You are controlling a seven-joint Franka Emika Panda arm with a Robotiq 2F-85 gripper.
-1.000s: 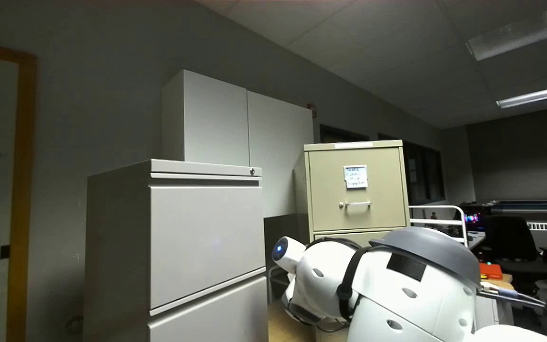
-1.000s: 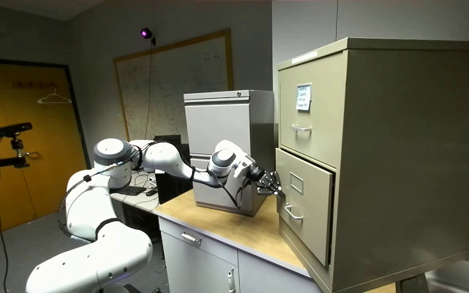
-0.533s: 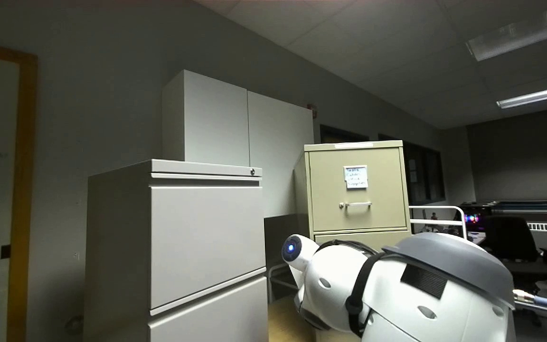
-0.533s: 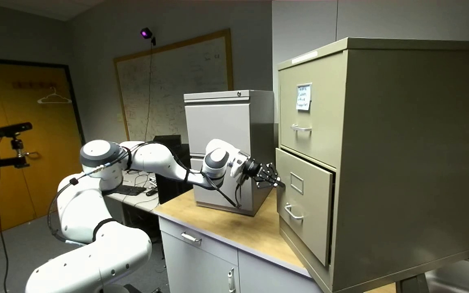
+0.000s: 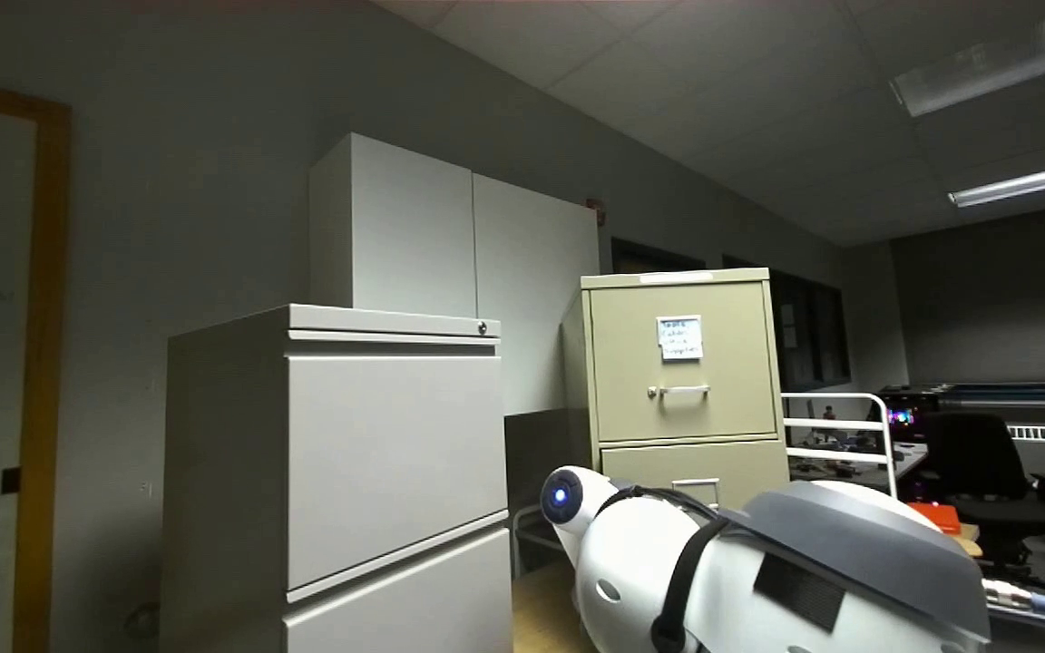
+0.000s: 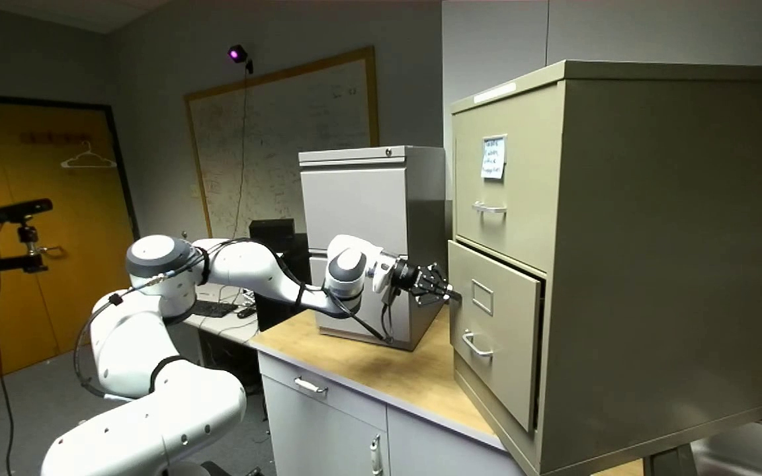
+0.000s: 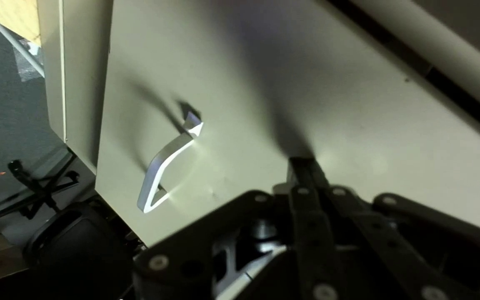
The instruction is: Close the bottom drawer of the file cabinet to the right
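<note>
Plainly, one beige metal file cabinet [image 6: 659,258] stands upright, front's long axis vertical; one ajar beige bottom drawer [image 6: 505,328] faces one black hand [image 7: 306,166], fingers pressed together.

At right in an exterior view, the file cabinet [image 6: 672,238] and bottom drawer [image 6: 510,324] were smooth, low-sheen metal; left in the wrist view, the handle [image 7: 153,177] was shiny metal. The table [image 6: 381,367] looked wooden.

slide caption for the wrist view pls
Shut pincer at the front of the slightly open bottom drawer, clear of its metal handle, dark gap along one edge.
</note>
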